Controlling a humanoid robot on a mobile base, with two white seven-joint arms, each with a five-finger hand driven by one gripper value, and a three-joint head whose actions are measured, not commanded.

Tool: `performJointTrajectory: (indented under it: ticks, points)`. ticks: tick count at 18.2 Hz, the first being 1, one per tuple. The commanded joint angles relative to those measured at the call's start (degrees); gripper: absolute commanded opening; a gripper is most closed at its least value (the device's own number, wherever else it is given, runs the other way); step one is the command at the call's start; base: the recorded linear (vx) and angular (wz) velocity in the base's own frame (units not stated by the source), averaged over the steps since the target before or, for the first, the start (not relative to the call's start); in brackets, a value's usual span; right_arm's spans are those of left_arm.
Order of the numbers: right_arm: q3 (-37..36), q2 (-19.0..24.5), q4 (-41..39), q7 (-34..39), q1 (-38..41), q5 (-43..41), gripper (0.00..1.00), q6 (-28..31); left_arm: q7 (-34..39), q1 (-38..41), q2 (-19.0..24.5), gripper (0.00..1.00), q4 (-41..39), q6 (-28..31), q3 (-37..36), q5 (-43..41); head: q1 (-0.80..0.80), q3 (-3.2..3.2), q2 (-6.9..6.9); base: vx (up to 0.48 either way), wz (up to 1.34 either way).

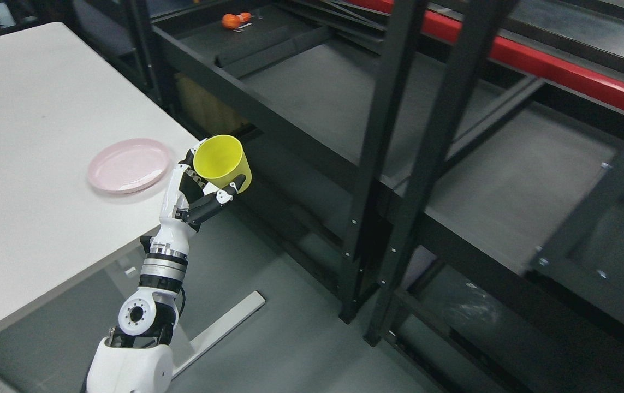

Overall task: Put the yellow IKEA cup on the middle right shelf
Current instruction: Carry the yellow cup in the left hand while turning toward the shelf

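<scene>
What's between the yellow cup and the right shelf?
In the head view, the yellow cup in the left hand is separated from the right shelf by two black uprights.

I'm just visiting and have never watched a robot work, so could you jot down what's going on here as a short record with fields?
Working arm: left hand, coming in from the lower left
Held item: yellow cup, tilted with its opening toward the camera, fingers curled around it
Cup position: in the air between the white table and the black shelf rack, resting on neither
On the table: pink plate, near the edge
Far shelf: small orange object, too small to identify
Right arm: not in view
</scene>
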Motion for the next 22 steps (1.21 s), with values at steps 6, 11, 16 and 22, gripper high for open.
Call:
performJointTrajectory:
  ticks: [6, 11, 16, 22]
  points:
    - [0.97, -1.0, 0.0, -0.01, 0.79, -1.41, 0.99, 0.02, 0.02, 0.73, 1.0, 0.0, -2.1, -0.28, -1.06, 0.0, 0.0, 0.0, -0.01, -0.286, -1.0]
    - [0.97, -1.0, 0.0, -0.01, 0.79, -1.41, 0.99, 0.02, 0.02, 0.73, 1.0, 0.0, -2.1, -0.37, -1.06, 0.09, 0.0, 0.0, -0.03, -0.227, -1.08]
    - [0.97, -1.0, 0.0, -0.01, 0.79, -1.41, 0.99, 0.02, 0.02, 0.64, 1.0, 0.0, -2.72, -1.34, -1.24, 0.7, 0.0, 0.0, -0.03, -0.143, -0.82]
    - [0.97, -1.0, 0.0, -0.01, 0.79, -1.41, 0.99, 0.02, 0.02, 0.64, 1.0, 0.0, -4.47, -2.21, -1.76, 1.14, 0.0, 0.0, -0.04, -0.027, -0.27]
